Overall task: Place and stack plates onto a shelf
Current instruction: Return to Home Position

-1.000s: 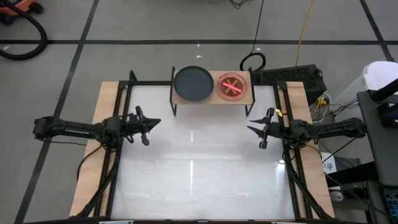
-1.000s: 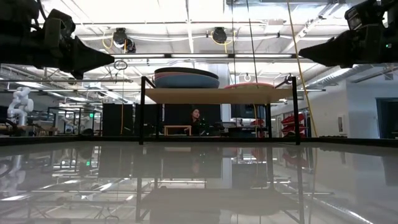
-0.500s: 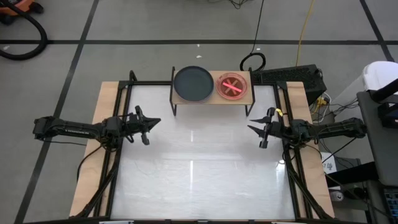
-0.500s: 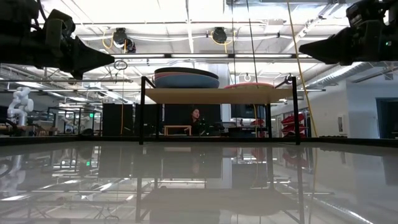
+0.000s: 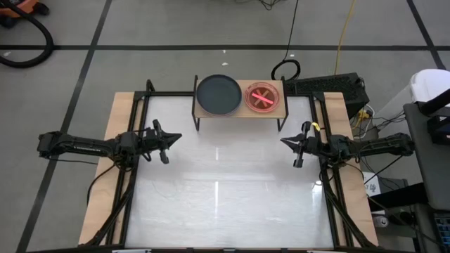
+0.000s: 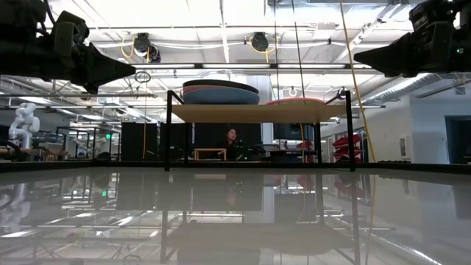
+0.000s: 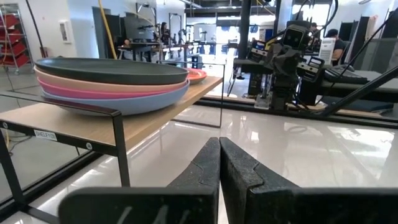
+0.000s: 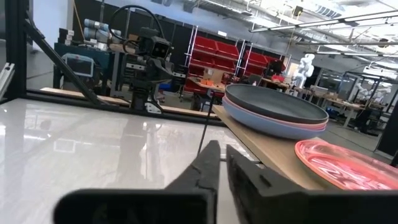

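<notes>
**Shelf loaded – both arms clear of it**

We find the small light-wood shelf on thin black legs (image 5: 240, 112) standing at the far edge of the glossy white tabletop (image 5: 225, 190). It carries two stacks, side by side.

On its left half is the stack of large opaque plates. The left wrist view shows their order: the black round plate (image 7: 112, 67) on top, then the salmon plate (image 7: 102, 81), the magenta plate (image 7: 109, 92), and the blue plate (image 7: 140, 102) lowest, resting on the board.

On the right half is a low stack of small translucent plates (image 5: 264, 98), reddish-orange from above – we cannot tell its layers apart.

The left gripper (image 5: 174, 138) hangs over the table's left side, fingers pressed together and holding nothing. The right gripper (image 5: 284, 143) hangs over the right side, fingers likewise closed and empty. Both stand well apart from the shelf.
</notes>
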Robot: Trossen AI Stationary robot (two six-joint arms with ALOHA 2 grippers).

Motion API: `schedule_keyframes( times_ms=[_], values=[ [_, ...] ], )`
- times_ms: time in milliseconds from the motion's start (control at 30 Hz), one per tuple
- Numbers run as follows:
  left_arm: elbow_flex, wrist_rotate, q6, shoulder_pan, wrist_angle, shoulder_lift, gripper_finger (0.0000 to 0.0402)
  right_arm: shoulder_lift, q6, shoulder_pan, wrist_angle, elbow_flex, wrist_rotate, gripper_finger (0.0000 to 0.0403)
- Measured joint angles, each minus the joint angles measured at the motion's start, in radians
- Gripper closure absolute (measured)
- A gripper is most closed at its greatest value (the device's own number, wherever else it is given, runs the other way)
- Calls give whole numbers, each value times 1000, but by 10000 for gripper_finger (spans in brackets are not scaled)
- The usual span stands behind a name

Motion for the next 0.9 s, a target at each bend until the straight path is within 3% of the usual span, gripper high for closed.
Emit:
schedule_keyframes(
  times_ms=[67, 367, 900],
  values=[
    [0, 0, 0, 0, 0, 0, 398, 0, 5, 0, 0, 0, 0, 394],
    [0, 0, 0, 0, 0, 0, 398, 0, 7, 0, 0, 0, 0, 355],
    [1, 0, 1, 0, 0, 0, 398, 0, 6, 0, 0, 0, -1, 353]
  ],
)
